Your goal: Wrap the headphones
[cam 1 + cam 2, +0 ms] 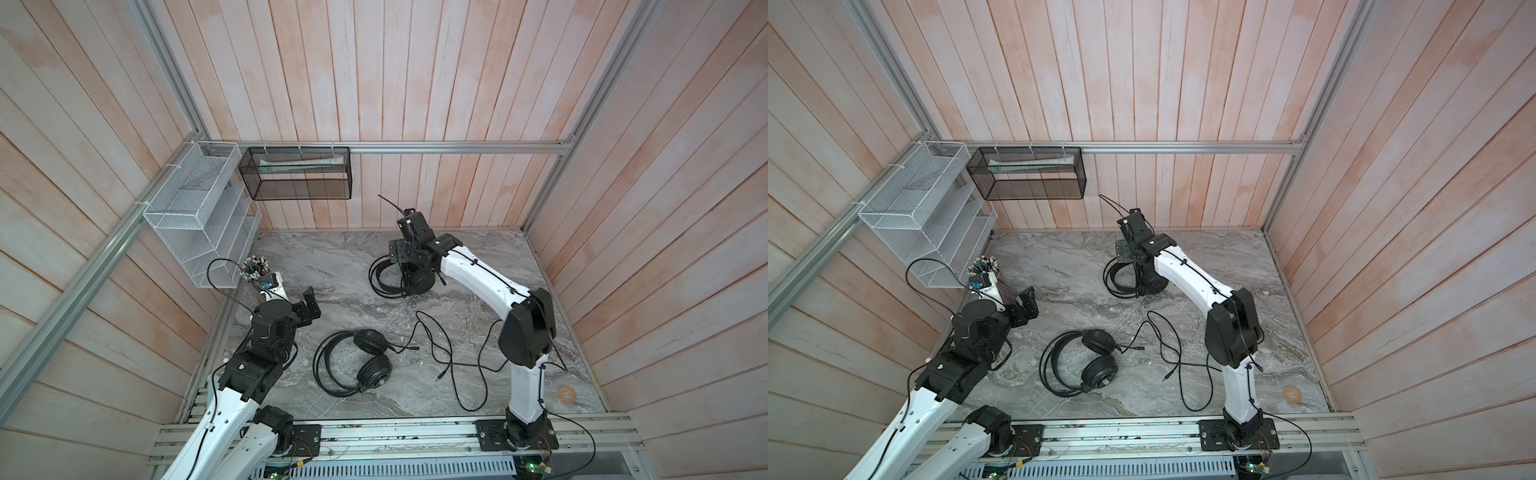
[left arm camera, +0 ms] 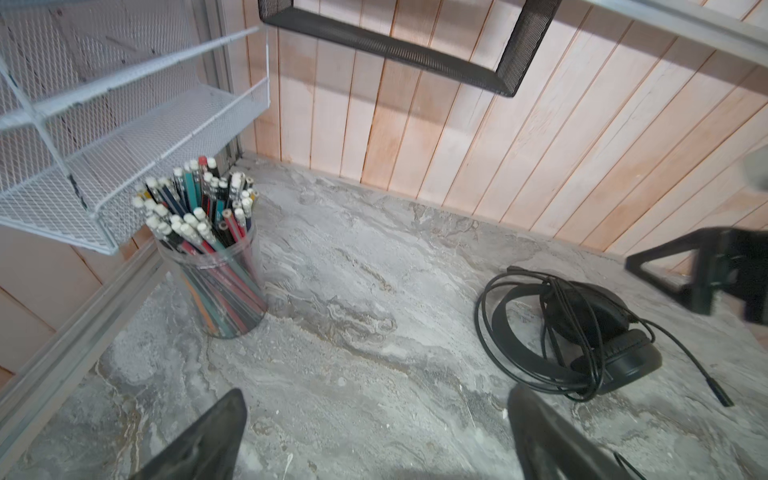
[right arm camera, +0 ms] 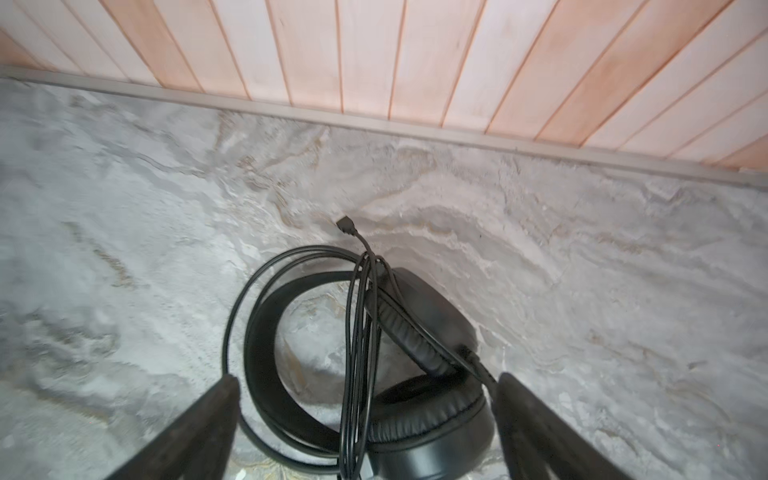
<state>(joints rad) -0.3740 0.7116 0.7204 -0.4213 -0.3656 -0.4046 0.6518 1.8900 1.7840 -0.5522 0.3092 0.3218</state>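
- Two black over-ear headsets on the grey marble tabletop (image 1: 332, 266), well apart from each other.
- Far headset (image 3: 428, 316): lies toward the back wall, near the centre in both top views and under the right arm's wrist. Earcups folded together, pads facing. Thin cable wound in several turns across the headband opening and over the cups. One short cable end (image 3: 345, 224) pokes out of the bundle.
- Same headset in the left wrist view (image 2: 594, 328): tidy bundle, thin boom mic (image 2: 715, 390) sticking out to one side.
- Near headset (image 1: 374, 371): lies flat at front-centre, double-wire headband curving to the left in the top views, both round cups side by side, short mic (image 1: 409, 346) pointing right.
- Its cable (image 1: 457, 365) is unwrapped and sprawls in loose loops to the right, up to the right arm's base. Plug (image 1: 437, 378) lies bare on the tabletop.
- Right gripper (image 3: 370, 380): jaws wide, well above the far headset, not clamped on it.
- Left gripper (image 2: 378, 392): jaws wide, holding nothing, above bare tabletop near the pencil cup (image 2: 216, 266).
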